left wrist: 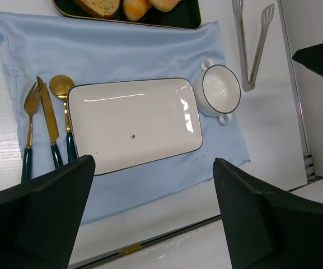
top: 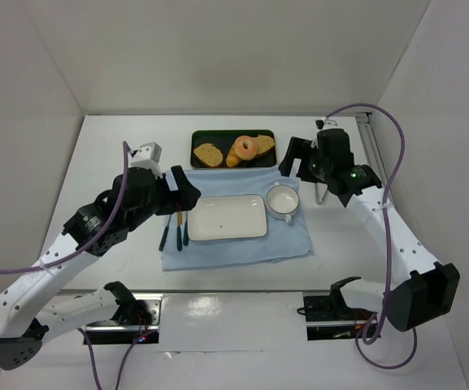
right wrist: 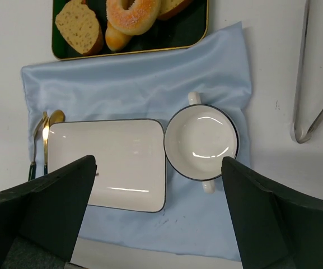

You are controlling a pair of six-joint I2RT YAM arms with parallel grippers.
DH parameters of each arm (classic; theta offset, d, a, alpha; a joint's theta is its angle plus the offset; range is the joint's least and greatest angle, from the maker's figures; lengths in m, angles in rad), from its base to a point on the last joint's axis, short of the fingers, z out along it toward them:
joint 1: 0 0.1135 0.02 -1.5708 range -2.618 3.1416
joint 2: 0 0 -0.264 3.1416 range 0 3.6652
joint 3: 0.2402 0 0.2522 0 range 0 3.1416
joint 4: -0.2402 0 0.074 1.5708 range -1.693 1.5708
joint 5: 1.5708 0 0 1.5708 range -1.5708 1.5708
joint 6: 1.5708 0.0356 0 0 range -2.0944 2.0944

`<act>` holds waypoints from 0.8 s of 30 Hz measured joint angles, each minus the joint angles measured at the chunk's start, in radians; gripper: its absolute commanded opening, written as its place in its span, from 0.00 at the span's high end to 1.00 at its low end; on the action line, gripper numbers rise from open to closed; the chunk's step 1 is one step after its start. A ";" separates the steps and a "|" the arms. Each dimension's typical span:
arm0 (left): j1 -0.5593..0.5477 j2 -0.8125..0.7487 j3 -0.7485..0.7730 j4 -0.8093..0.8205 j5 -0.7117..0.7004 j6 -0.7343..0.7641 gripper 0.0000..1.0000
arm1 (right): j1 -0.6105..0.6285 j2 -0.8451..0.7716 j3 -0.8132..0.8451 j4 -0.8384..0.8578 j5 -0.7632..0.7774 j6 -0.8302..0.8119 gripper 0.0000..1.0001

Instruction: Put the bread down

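At the far side of the worktop (top: 120, 162), the bread (top: 245, 148), a glazed golden-brown ring, is seen lying in a dark tray (top: 201, 134) with a thin gold rim, leaned over an elongated roll (top: 234, 159) and set between two toast slices (top: 209, 154). The right gripper (top: 295, 158) is held in the air just off the tray's right end, its fingers spread wide and nothing gripped between them; the bread lies to its left, near but clear of it. In the right wrist view the bread (right wrist: 132, 12) is shown at the top edge, partly cut off, well beyond the right gripper's (right wrist: 159, 162) fingers, which frame a white cup (right wrist: 201, 140) and a white rectangular plate (right wrist: 122, 162) on a pale blue cloth (right wrist: 150, 84). The left gripper (top: 181, 191) is held over the cloth's left edge, likewise spread and holding nothing, farther from the bread. A fork, knife and spoon (left wrist: 49, 123) are laid beside the plate's left side, and metal tongs (left wrist: 251, 45) are left on the bare worktop to the right of the cup.
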 measured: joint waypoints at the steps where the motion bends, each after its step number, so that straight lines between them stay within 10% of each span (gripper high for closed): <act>1: 0.000 0.002 0.000 0.002 0.000 0.000 0.00 | 0.000 -0.002 0.000 0.000 0.006 0.001 0.00; 14: 0.000 -0.014 0.000 0.002 0.000 0.004 0.00 | 0.000 -0.069 -0.009 0.018 0.112 -0.013 0.00; 24: 0.000 -0.146 0.000 -0.021 -0.008 0.002 0.00 | -0.125 0.377 0.164 -0.021 0.283 -0.052 0.00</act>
